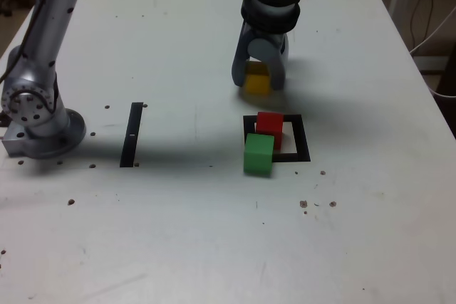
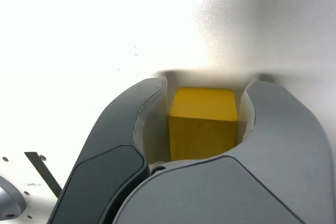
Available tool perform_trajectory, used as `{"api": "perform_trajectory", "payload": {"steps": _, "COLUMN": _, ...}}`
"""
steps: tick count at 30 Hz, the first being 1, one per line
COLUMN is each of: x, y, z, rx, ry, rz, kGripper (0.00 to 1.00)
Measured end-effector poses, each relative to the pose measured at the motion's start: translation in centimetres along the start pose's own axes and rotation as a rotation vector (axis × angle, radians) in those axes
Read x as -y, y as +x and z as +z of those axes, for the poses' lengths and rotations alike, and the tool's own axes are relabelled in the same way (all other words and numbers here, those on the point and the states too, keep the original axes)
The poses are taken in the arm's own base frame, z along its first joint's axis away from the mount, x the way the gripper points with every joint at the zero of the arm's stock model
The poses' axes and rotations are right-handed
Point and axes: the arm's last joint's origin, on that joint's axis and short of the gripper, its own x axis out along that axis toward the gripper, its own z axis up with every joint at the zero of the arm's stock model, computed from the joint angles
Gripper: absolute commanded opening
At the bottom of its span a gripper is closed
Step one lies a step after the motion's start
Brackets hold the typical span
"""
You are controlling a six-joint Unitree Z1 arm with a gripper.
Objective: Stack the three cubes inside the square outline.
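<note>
green cube (image 1: 258, 154) is nearest the camera, sitting on the near-left corner of the square outline (image 1: 304, 138) as the exterior view shows it, overlapping the black frame rather than centred in it

red cube (image 1: 270, 127) just behind green, touching or nearly so, on the pale centre toward the outline's left side

narrow black strip (image 1: 132, 133) lies well to the outline's left in the exterior view, not part of the job

yellow cube (image 2: 202, 121) is beyond the outline, on the far side from the camera, sitting between the jaws of the gripper (image 1: 258, 80)

gripper: jaws narrow, flanking the yellow cube's two side faces; wrist view shows a thin sliver either side, so can't tell if contact is made or if it's off the table (image 1: 178, 247)

handling guess: rigid, light, matte faces so decent friction. Take it on opposite flat faces, mid-height, square on, as off-axis pinch likely twists it. Green needs shifting before a clean stack base exists
</note>
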Motion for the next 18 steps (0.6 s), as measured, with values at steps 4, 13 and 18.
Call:
{"api": "perform_trajectory", "payload": {"steps": 4, "x": -0.1, "y": -0.6, "z": -0.1, "rx": 0.016, "ry": 0.009, "rz": 0.014, "kGripper": 0.17}}
{"api": "perform_trajectory", "payload": {"steps": 13, "x": 1.6, "y": -4.3, "z": -1.3, "rx": 0.092, "ry": 0.045, "rz": -0.004, "kGripper": 0.17}}
{"api": "perform_trajectory", "payload": {"steps": 18, "x": 3.6, "y": -6.5, "z": -1.9, "rx": 0.151, "ry": 0.035, "rz": -0.004, "kGripper": 0.17}}
